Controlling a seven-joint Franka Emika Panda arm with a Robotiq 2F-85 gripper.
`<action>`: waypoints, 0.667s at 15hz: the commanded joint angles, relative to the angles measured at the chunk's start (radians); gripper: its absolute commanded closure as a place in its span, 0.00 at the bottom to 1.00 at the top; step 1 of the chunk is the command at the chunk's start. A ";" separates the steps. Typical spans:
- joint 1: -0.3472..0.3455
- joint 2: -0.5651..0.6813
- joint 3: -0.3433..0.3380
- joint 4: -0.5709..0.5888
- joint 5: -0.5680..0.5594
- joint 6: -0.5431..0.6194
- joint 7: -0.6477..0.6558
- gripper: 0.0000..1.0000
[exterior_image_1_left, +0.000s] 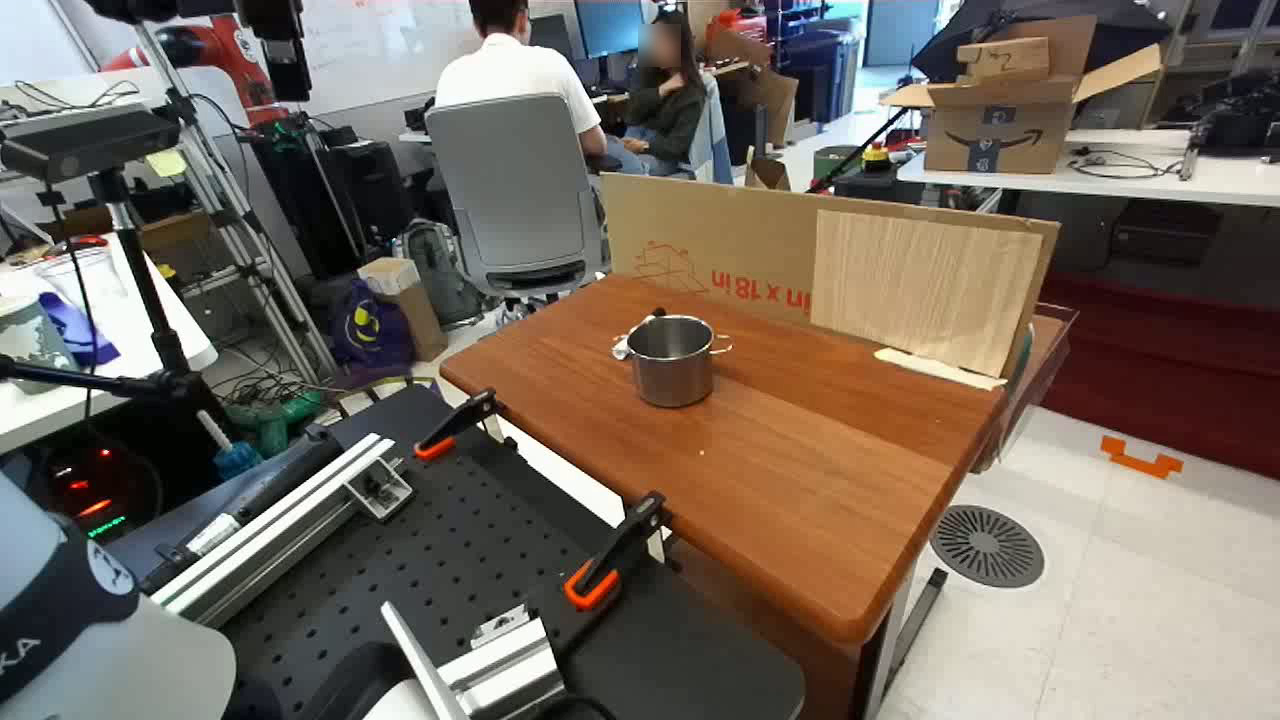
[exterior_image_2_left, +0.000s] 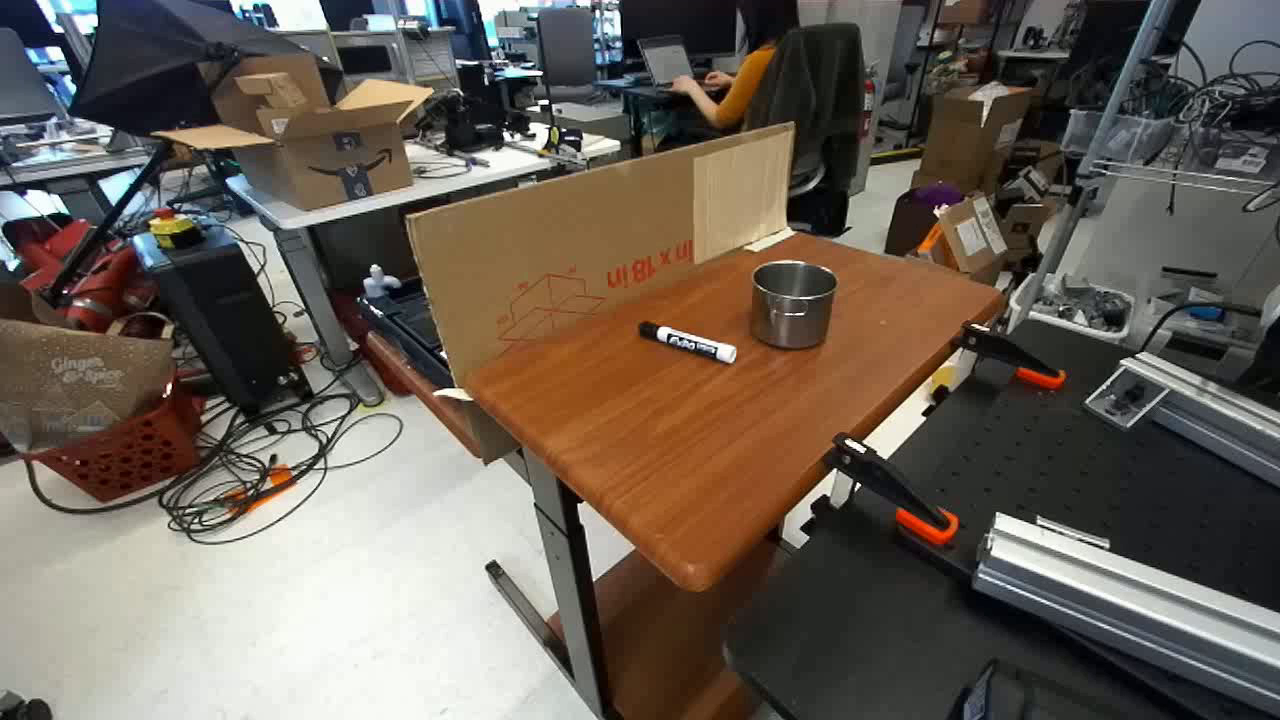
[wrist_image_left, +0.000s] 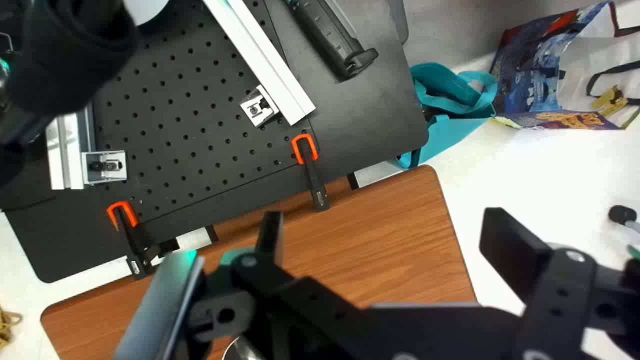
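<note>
While the gripper (wrist_image_left: 382, 225) hangs spread, holding nothing, I see pot (exterior_image_2_left: 793, 308) and marker (exterior_image_2_left: 688, 342) close together on the table (exterior_image_2_left: 690, 450), cardboard (exterior_image_2_left: 560, 235) along its far edge probably to stop roll-offs

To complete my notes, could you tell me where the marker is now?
In an exterior view, the marker lies on the wooden table, just left of the metal pot, with the cardboard panel behind it.

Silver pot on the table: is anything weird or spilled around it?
No spill that I can see, and the pot stands upright. But the cardboard behind it looks odd: its red printing is upside down.
</note>
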 joint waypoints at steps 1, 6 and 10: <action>-0.007 -0.001 0.005 0.002 0.003 -0.002 -0.003 0.00; -0.007 -0.001 0.005 0.002 0.003 -0.002 -0.003 0.00; -0.011 0.016 0.003 0.007 -0.003 0.025 -0.017 0.00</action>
